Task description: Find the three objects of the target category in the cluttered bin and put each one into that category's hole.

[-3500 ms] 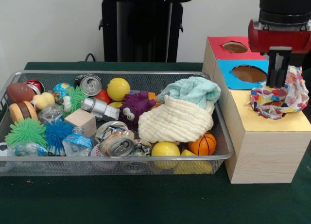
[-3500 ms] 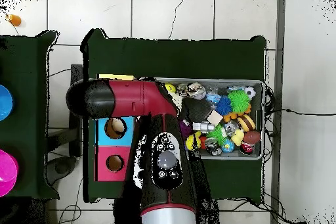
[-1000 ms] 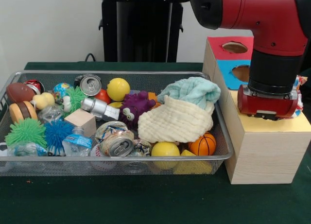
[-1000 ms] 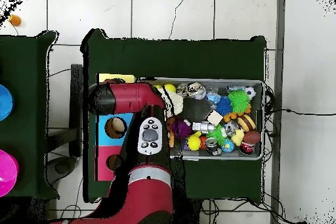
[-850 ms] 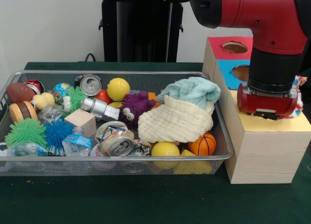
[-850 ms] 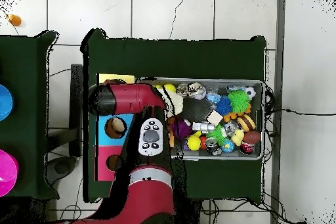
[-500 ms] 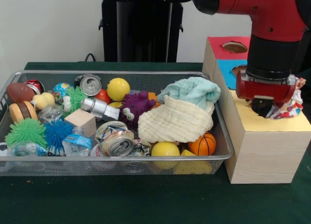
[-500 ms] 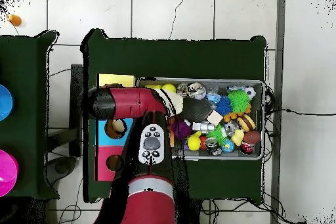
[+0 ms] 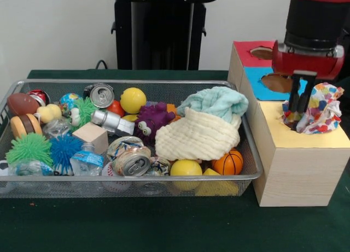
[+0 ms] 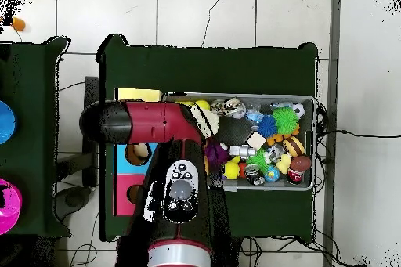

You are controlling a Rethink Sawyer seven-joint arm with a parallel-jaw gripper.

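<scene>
One white cloth with multicoloured spots [image 9: 316, 109] lies bunched on the yellow paper surround [image 9: 328, 139] of the pale wood box and covers the hole. My gripper [image 9: 296, 113] hangs from the red and black arm just above the box, its tips at the cloth's left edge. No other spotted cloth shows. The wire mesh bin [image 9: 257, 173] stands left of the box and is full of clutter. In the overhead view the arm [image 10: 149, 123] hides the gripper, the cloth and the hole; part of the yellow surround [image 10: 139, 93] and the bin's rim [image 10: 313, 142] show.
A cream cloth [image 9: 196, 136] and a mint cloth [image 9: 216, 101] lie at the bin's right end, with balls, cans, a purple toy [image 9: 152, 121] and a wood block [image 9: 90, 136]. The blue-surround hole [image 9: 276, 82] and the red-surround hole [image 9: 262, 52] lie behind the yellow one.
The gripper has risen from low over the yellow surround but its tips are still only just above it. The spotted cloth stays on the box and shows more fully.
</scene>
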